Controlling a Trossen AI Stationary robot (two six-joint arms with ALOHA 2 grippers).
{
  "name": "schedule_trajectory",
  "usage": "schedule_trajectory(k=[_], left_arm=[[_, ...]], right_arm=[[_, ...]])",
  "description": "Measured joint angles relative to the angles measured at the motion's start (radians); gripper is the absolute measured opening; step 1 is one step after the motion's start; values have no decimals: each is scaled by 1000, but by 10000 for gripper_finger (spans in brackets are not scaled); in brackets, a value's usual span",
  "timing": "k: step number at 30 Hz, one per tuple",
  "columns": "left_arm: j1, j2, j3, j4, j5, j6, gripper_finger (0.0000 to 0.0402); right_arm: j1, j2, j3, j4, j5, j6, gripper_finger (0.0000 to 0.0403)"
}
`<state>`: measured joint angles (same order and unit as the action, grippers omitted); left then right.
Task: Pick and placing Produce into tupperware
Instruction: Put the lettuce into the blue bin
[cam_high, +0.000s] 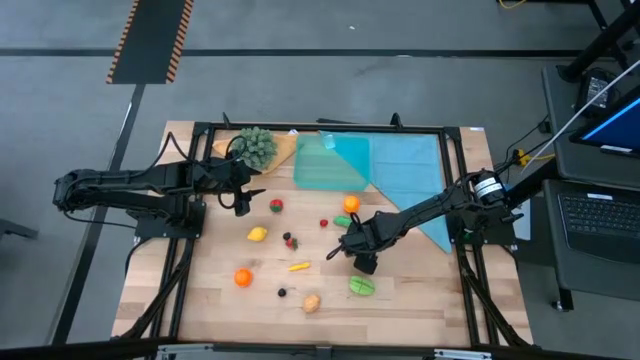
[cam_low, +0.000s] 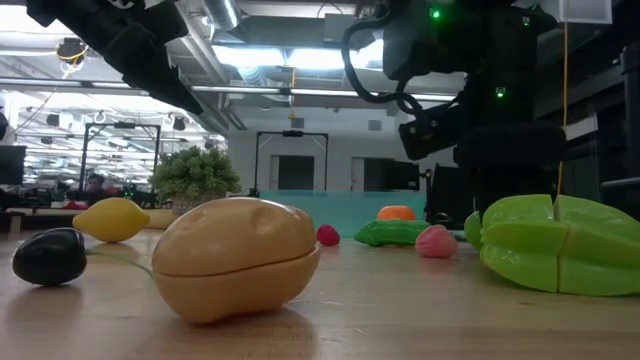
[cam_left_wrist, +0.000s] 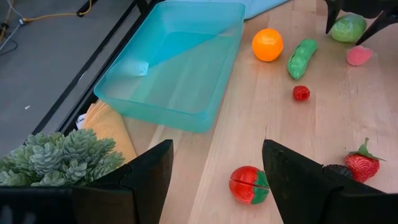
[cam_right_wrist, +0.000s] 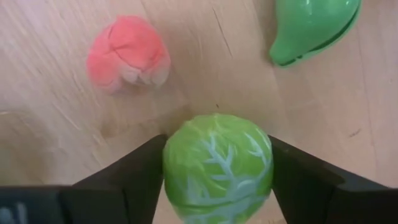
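Observation:
Toy produce lies scattered on the wooden table: an orange (cam_high: 351, 204), a pea pod (cam_high: 343, 221), a tomato (cam_high: 275, 206), a lemon (cam_high: 257, 234), a tan potato (cam_high: 312, 302) and a green star fruit (cam_high: 361, 286). The teal tupperware (cam_high: 330, 162) stands at the far middle, with nothing in it. My right gripper (cam_high: 352, 248) points down, shut on a round green sprout (cam_right_wrist: 217, 168) beside a pink piece (cam_right_wrist: 127, 53). My left gripper (cam_high: 243, 203) hangs open above the table near the tomato (cam_left_wrist: 249, 185), with nothing between its fingers. My right gripper pinches the green sprout between its two fingers, which lie against its two opposite sides (cam_right_wrist: 171, 171). The fingers (cam_right_wrist: 134, 180) come from above, pointing down. The sprout sits on the wood between the pink piece and the pea pod's end (cam_right_wrist: 311, 28).
A teal cloth (cam_high: 410, 180) lies right of the tupperware, partly under it. A bushy green plant (cam_high: 257, 147) with a tan cloth stands at the far left. A strawberry (cam_high: 290, 240), a second orange (cam_high: 242, 278) and a dark fruit (cam_high: 282, 292) lie toward the near edge.

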<state>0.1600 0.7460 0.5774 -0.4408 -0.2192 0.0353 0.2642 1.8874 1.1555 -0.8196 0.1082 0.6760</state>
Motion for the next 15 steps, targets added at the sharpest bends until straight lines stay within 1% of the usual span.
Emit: schedule_trajectory(k=[5, 11, 15], left_arm=[[0, 0, 0, 0, 0, 0, 240], [0, 0, 0, 0, 0, 0, 240], [0, 0, 0, 0, 0, 0, 240]], right_arm=[[0, 0, 1, -3, 0, -2, 238], [0, 0, 1, -8, 1, -7, 249], [0, 0, 1, -9, 2, -5, 246]])
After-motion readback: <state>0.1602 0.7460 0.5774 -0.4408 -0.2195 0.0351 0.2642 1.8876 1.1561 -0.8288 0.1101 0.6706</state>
